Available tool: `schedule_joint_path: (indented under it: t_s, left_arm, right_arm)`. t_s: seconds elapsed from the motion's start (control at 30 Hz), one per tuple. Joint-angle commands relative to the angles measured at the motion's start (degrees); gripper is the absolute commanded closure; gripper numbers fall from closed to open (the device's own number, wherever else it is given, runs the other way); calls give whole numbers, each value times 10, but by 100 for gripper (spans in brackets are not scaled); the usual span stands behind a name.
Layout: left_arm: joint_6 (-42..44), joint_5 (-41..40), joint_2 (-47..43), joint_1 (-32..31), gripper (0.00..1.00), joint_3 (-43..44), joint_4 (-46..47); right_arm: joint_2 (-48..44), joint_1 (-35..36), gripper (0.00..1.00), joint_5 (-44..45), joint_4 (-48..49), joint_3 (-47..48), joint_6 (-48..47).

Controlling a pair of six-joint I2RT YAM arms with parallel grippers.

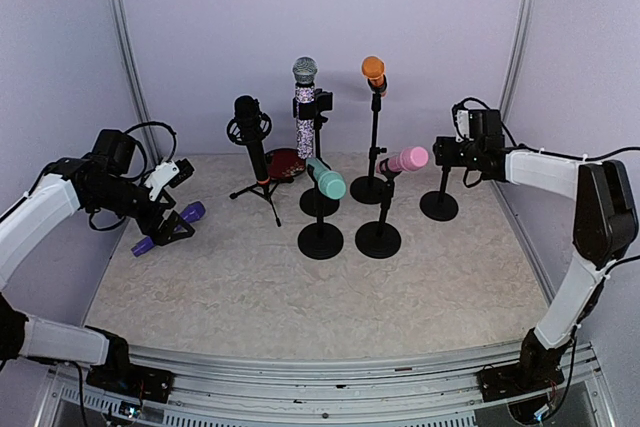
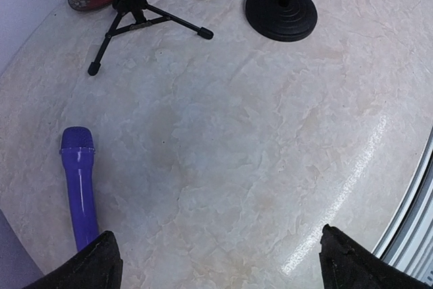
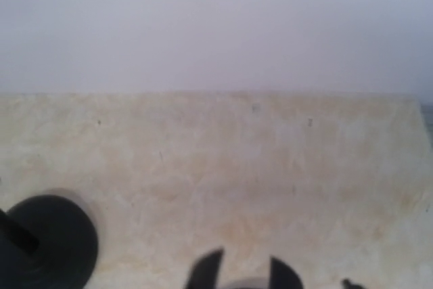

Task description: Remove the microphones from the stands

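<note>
The table (image 1: pixel 250 297) has a pale beige marbled top, kinda glossy toward the near edge. Way over on the left a purple microphone (image 2: pixel 80 187) lies flat on it, head end pointing toward the stands. Further back sits a little black tripod stand (image 1: pixel 262 190), with a dark red patterned disc (image 1: pixel 285 162) just behind it. Then there are five round black bases. The front-left base (image 1: pixel 320 241) and front-right base (image 1: pixel 378 239) sit side by side, the back-left base (image 1: pixel 319 201) and back-middle base (image 1: pixel 368 189) are behind them, and the far-right base (image 1: pixel 439 205) stands apart.
</note>
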Motion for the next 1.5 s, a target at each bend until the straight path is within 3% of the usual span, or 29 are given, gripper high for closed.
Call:
schedule_joint_path:
  t_s: [0.0, 0.13, 0.23, 0.37, 0.47, 0.57, 0.67, 0.87, 1.1, 1.23, 1.47]
  left_arm:
    - [-10, 23, -9, -5, 1, 1, 16]
    - [-18, 39, -8, -6, 1, 8, 25]
    - [-25, 61, -6, -6, 1, 11, 29]
    - [-37, 92, -6, -6, 1, 5, 44]
    - [-42, 97, -1, -6, 1, 2, 48]
    - [-44, 95, 2, -6, 1, 2, 53]
    - [-49, 97, 5, -5, 1, 1, 62]
    - [-65, 99, 11, -5, 1, -7, 80]
    - [-62, 94, 0, -6, 1, -13, 84]
    - [-65, 86, -7, -6, 1, -20, 95]
    - [-77, 94, -17, -6, 1, -22, 114]
  right_arm:
    - [-55, -9, 10, 2, 1, 46, 5]
    - [-137, 1, 10, -10, -4, 32, 16]
    - [-215, 49, 11, 18, -2, 2, 3]
    - [-308, 180, 10, 110, -6, -34, -25]
    - [-354, 325, 9, 192, 0, -46, -54]
    - [-338, 445, 6, 241, -16, -30, -68]
    - [-279, 515, 3, 246, -39, -2, -57]
    - [-139, 536, 1, 241, -98, 46, 12]
    - [-42, 520, 5, 253, -195, 127, 52]
    - [-30, 515, 15, 245, -192, 126, 57]
    - [-18, 514, 44, 240, -199, 137, 63]
